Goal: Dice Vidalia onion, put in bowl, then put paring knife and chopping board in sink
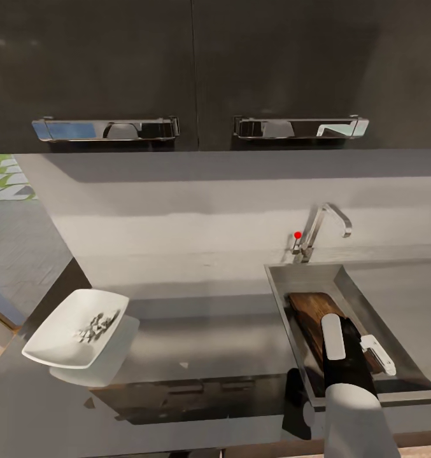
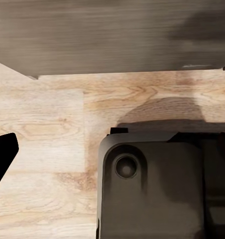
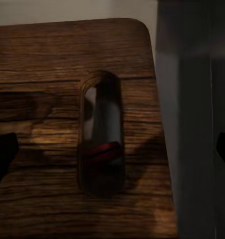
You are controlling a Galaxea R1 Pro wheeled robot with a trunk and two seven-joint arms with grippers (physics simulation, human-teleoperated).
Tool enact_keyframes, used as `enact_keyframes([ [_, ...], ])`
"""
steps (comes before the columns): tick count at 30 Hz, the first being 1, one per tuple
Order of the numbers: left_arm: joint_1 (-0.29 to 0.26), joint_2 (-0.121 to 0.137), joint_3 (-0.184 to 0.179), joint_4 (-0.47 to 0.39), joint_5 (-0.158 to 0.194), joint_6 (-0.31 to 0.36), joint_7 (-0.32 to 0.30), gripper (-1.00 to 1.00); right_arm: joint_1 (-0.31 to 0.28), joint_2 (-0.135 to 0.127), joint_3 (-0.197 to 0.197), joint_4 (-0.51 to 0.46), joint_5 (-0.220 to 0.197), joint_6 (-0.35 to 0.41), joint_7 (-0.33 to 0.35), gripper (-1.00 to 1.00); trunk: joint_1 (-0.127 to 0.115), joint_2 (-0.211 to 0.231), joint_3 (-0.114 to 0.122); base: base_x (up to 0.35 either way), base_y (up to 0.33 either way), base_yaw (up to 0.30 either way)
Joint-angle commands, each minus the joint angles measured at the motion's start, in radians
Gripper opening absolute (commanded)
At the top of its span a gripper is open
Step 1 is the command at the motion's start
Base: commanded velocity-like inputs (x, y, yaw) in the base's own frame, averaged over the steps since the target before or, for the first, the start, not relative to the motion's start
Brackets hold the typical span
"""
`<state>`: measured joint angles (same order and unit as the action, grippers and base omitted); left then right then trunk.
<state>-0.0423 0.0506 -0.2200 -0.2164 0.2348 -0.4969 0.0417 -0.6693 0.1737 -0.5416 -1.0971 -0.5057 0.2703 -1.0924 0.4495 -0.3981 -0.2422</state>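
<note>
So the chopping board (image 1: pixel 306 313) is sitting in the sink (image 1: pixel 279 286) at the lower right of the head frame, tilted against the basin's left wall; the right arm (image 1: pixel 346 375) reaches down over it and covers its near end. In the right wrist view the board (image 3: pixel 53 74) takes up most of the frame, and through its oblong handle slot you can just spot something red, looks like the paring knife (image 3: pixel 103 151) underneath. The right gripper (image 3: pixel 112 154) shows dark fingertips at both side edges of that frame, spread wide, nothing between them. The bowl (image 1: pixel 56 331) sits on the countertop (image 1: pixel 209 343) at the lower left, with the pale bits of diced onion (image 1: pixel 97 327) inside. The tap (image 1: pixel 322 229) with its red knob stands just behind the sink. The left wrist view shows pale wood floor (image 2: pixel 43 129) and a dark base; one dark fingertip (image 2: pixel 3 154) at the left edge, can't tell how open that claw is.
</note>
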Motion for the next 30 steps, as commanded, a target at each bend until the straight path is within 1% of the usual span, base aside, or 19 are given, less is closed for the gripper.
enact_keyframes([
  [1,-0.001,0.001,-0.009,0.0,0.006,-0.003,0.004,1.0,-0.001,0.001,-0.002,-0.002,-0.001,0.01,-0.003,1.0,0.001,-0.002,-0.002,0.0,0.0,0.0],
  [18,-0.001,0.0,-0.009,0.0,0.006,-0.004,0.004,1.0,-0.001,0.001,0.003,-0.019,0.001,0.011,-0.003,1.0,0.001,-0.002,-0.002,0.0,0.0,0.0],
  [21,-0.001,0.0,-0.009,0.0,0.006,-0.004,0.004,1.0,-0.001,0.001,0.02,-0.078,0.001,0.031,-0.003,1.0,0.001,-0.002,-0.002,0.0,0.0,0.0],
  [23,-0.001,0.001,-0.009,0.0,0.006,-0.005,0.004,1.0,-0.001,0.001,0.035,-0.137,0.001,0.061,-0.003,1.0,0.001,-0.002,-0.002,0.0,0.0,0.0],
  [27,-0.001,0.001,-0.009,0.0,0.006,-0.005,0.004,1.0,-0.001,0.001,0.054,-0.182,0.001,0.123,0.0,1.0,0.001,-0.002,-0.002,0.0,0.0,0.0],
  [28,-0.001,0.001,-0.009,0.0,0.006,-0.005,0.004,1.0,-0.001,0.001,0.07,-0.189,0.001,0.134,0.001,1.0,0.001,-0.002,-0.002,0.0,0.0,0.0],
  [29,-0.001,0.002,-0.009,0.0,0.005,-0.005,0.004,1.0,-0.001,0.001,0.109,-0.198,0.002,0.145,0.005,1.0,0.001,-0.002,-0.002,0.0,0.0,0.0],
  [30,-0.001,0.002,-0.009,0.0,0.005,-0.006,0.004,1.0,-0.001,0.001,0.138,-0.202,0.002,0.149,0.009,1.0,0.001,-0.002,-0.002,0.0,0.0,0.0],
])
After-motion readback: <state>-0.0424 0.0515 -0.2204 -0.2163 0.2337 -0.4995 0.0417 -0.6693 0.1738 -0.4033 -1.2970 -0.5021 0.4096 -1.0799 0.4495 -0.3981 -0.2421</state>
